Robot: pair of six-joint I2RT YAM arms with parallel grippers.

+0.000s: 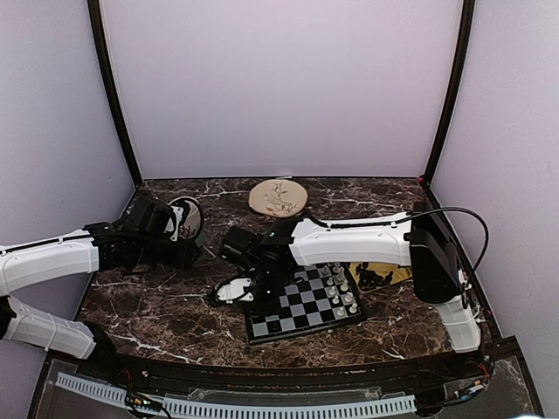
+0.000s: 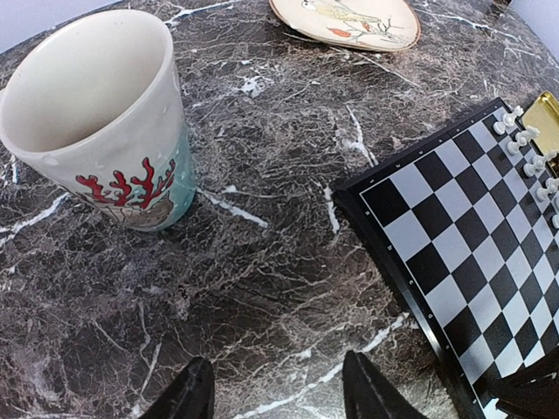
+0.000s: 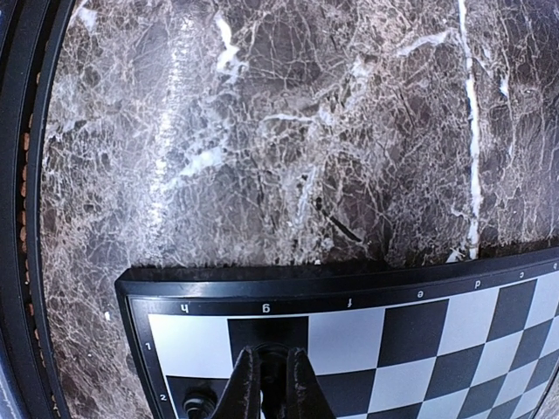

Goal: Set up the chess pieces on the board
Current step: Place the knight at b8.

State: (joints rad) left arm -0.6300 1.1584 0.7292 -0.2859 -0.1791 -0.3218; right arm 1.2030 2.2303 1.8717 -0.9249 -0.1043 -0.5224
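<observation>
The board (image 1: 307,303) lies near the table's front. White pieces (image 1: 337,282) stand along its right side. In the right wrist view my right gripper (image 3: 273,377) is shut on a small black chess piece (image 3: 274,354), low over the dark square g1 beside the board's rim (image 3: 288,284). Another black piece (image 3: 198,403) stands on h2. More black pieces (image 1: 376,278) lie in the yellow tray (image 1: 395,272) to the right of the board. My left gripper (image 2: 278,394) is open over bare marble, between a cup and the board's corner (image 2: 349,188), and holds nothing.
A white cup with red coral print (image 2: 100,113) stands upright behind the left gripper. A beige bird-patterned plate (image 1: 278,197) lies at the back of the table. The table's dark raised edge (image 3: 31,218) runs close to the board's front side.
</observation>
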